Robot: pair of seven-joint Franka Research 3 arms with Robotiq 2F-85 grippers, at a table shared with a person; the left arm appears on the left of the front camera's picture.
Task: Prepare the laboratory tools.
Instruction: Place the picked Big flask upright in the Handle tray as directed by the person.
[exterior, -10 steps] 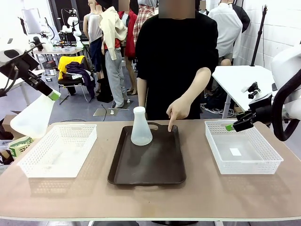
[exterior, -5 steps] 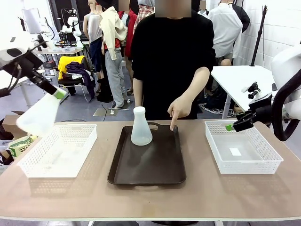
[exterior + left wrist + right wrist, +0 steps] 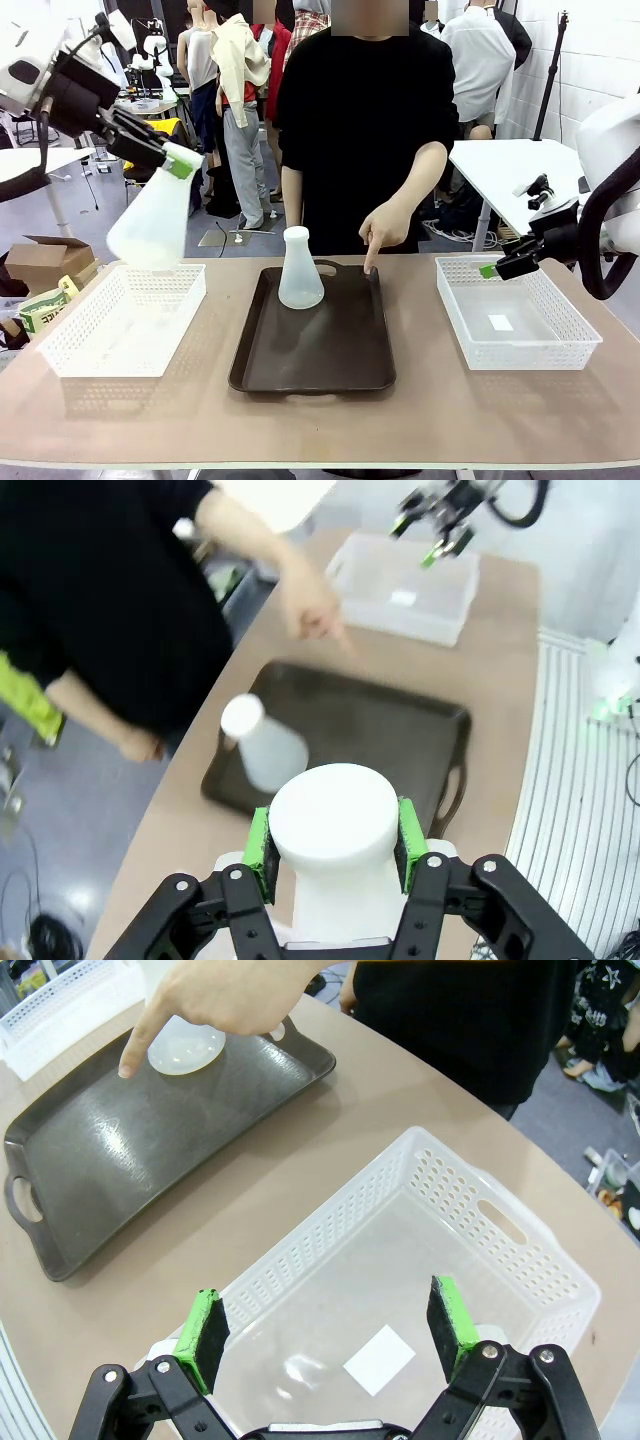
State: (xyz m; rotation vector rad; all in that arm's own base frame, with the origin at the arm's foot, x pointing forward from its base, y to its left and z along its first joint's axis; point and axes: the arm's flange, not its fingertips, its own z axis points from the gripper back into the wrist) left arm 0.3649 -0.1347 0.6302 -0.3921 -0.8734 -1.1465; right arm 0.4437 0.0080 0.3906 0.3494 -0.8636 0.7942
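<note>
**Flask held high by the neck, tray not yet reached**

The left hand (image 3: 172, 158) pinched a flask (image 3: 152, 222) by its neck, tilted in the air above the left basket (image 3: 125, 320). Held only at the neck, it could have slipped or swung. On the way to the tray (image 3: 315, 345) it might have struck the second flask (image 3: 299, 269) standing there, or the person's hand (image 3: 381, 235) pointing at the tray's far edge. The right hand (image 3: 497, 266) hung spread over the right basket (image 3: 515, 320), which held only a small white slip. No flask lay in the left basket.

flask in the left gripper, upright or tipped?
Tipped. The left gripper clamps the held flask by its neck; the base hangs down-left, above the left basket.
</note>
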